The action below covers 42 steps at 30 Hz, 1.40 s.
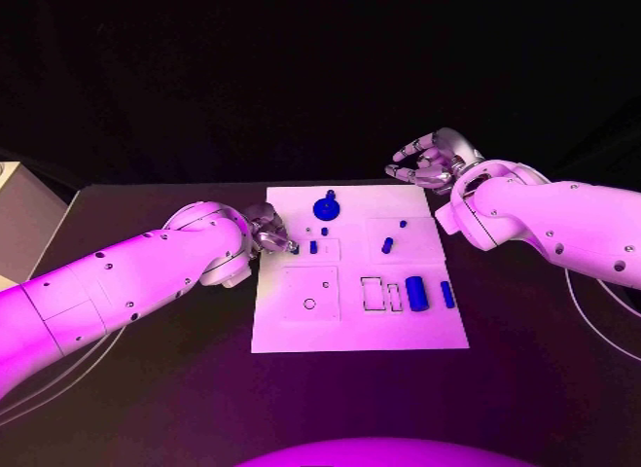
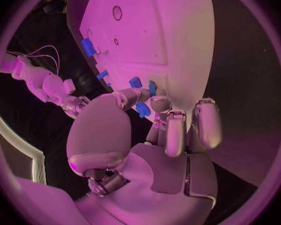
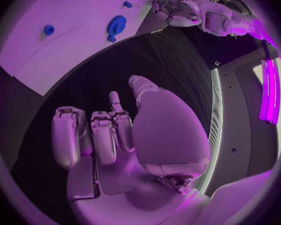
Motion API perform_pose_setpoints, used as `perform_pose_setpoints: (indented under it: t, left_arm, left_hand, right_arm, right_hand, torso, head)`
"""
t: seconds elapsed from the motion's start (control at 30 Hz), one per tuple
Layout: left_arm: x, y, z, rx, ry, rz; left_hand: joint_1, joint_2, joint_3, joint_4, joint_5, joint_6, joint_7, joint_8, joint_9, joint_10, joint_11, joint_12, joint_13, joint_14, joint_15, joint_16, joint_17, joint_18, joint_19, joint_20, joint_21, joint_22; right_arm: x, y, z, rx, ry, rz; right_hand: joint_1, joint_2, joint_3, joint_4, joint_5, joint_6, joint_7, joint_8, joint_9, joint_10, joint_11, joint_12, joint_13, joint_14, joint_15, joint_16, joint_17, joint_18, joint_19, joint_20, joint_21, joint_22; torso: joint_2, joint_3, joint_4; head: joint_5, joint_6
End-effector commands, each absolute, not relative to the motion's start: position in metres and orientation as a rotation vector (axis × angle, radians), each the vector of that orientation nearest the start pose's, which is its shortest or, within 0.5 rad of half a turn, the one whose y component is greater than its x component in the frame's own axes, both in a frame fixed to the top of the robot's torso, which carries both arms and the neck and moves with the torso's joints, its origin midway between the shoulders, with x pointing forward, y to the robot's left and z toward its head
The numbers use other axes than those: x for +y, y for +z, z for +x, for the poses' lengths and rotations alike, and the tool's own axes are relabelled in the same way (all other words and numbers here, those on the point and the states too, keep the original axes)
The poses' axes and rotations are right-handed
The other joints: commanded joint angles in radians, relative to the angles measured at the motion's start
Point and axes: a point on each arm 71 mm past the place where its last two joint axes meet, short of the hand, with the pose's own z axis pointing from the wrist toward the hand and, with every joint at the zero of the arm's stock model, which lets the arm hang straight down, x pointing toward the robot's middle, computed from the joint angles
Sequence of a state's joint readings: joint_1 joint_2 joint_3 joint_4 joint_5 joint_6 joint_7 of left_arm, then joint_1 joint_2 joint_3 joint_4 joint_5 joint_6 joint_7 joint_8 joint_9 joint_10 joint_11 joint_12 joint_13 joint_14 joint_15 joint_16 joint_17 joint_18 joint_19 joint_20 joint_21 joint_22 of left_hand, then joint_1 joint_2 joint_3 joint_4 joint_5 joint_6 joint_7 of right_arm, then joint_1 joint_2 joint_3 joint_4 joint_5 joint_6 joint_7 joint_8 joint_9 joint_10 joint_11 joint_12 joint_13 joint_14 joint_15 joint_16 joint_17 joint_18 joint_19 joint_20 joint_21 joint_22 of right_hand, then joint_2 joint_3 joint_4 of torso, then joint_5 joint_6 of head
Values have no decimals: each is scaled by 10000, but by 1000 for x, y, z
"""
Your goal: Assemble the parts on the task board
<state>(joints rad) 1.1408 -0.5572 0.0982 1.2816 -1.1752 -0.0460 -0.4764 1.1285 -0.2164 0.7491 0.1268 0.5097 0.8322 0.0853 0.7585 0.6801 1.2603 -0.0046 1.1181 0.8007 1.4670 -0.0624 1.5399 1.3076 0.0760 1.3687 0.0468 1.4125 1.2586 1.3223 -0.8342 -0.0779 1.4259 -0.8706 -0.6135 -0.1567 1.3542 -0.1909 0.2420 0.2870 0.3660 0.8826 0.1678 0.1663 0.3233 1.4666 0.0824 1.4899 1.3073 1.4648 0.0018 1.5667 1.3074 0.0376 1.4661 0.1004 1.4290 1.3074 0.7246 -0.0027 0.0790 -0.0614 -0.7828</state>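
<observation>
A small blue part (image 2: 142, 109) is being pinched between the fingertips of the left hand (image 1: 268, 232) at the left edge of the task board (image 1: 351, 321). Nothing is being held by the right hand (image 1: 430, 161), its fingers loosely curled above the table (image 1: 545, 341) beyond the board's far right corner. Other blue parts (image 1: 417, 293) are being left lying on the board.

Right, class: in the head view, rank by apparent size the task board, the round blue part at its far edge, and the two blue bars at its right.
1. Task board
2. Round blue part
3. Wider blue bar
4. Thinner blue bar
The round part and wider bar look close.
</observation>
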Motion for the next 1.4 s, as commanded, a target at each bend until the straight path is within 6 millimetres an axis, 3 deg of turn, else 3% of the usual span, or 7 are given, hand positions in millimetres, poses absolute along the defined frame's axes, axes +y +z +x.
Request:
perform_pose_setpoints:
  t: [0.03,0.7,0.73,1.03,1.4]
  left_arm:
    - [137,-217,524,21145,-5264,-2366]
    - [134,-218,525,21152,-5430,-2615]
    - [134,-218,525,21149,-5427,-2624]
    - [132,-219,526,21292,-5468,-2698]
    - [131,-221,525,21634,-5658,-2710]
  left_hand:
    - [-34,103,1543,-1578,34,174,-128,30,14,69,-35,-65,-9,882,-43,25,2120,-17,33,-12,23,-8]
    - [-214,181,810,-1373,-146,97,-255,274,232,187,-127,-366,-474,911,-97,71,2204,-28,48,-55,-9,4]
    - [-212,197,771,-1357,-157,114,-269,300,250,264,-135,-248,-271,911,-103,72,2206,-32,60,-59,-3,21]
    - [-208,260,552,-1271,-216,135,-317,368,310,336,-170,-196,-190,915,-128,79,2219,-35,70,-82,-13,23]
    - [42,99,210,-1420,-231,129,-363,408,371,371,-216,-189,-164,929,-166,105,2266,-39,82,-122,-29,23]
  right_arm:
    - [-250,-139,525,14745,7007,5598]
    - [-250,-140,525,14764,7013,5597]
    - [-250,-140,525,14766,7013,5597]
    - [-249,-141,525,14793,7017,5596]
    - [-250,-143,525,14818,7007,5613]
  right_hand:
    - [-113,-3,69,-3,62,-54,7,32,-10,195,2,30,1838,1040,9,4,2550,0,581,-15,-68,1256]
    - [-138,-5,115,-4,79,-50,6,38,-9,211,1,47,1852,1039,8,3,2547,1,581,-16,-70,1257]
    - [-138,-5,115,-4,79,-50,6,38,-9,211,1,47,1852,1039,8,3,2547,1,581,-16,-70,1257]
    - [-150,-2,134,-2,87,-47,5,41,-9,213,0,49,1853,1037,7,-1,2540,1,581,-16,-73,1256]
    - [-157,3,151,-2,103,-46,5,42,-9,215,0,51,1854,1035,6,-4,2532,2,579,-17,-79,1251]
  torso:
    - [-5,-12,1]
    - [14,-2,-7]
    - [11,-3,-6]
    - [8,3,-5]
    - [4,-1,3]
  head:
    - [-1,-28]
    - [12,-47]
    - [11,-50]
    - [2,-85]
    - [0,-133]
